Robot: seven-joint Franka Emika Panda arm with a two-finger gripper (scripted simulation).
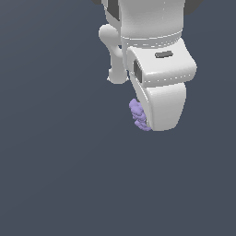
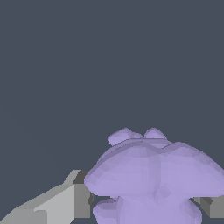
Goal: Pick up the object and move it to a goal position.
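One lumpy purple object (image 1: pixel 138 115) and one white hand (image 1: pixel 159 108) are all you have to count here, the object peeking out just below the frame's centre in the exterior view, against the hand's lower edge on that view's left. In the wrist view it fills the lower right of the frame between the two grey fingertips (image 2: pixel 74 199), which appear closed against it, so you likely have a grip. Your risk is that the bumpy, rounded surface gives the pads little purchase, and a quick swing could let it twist or slip free.
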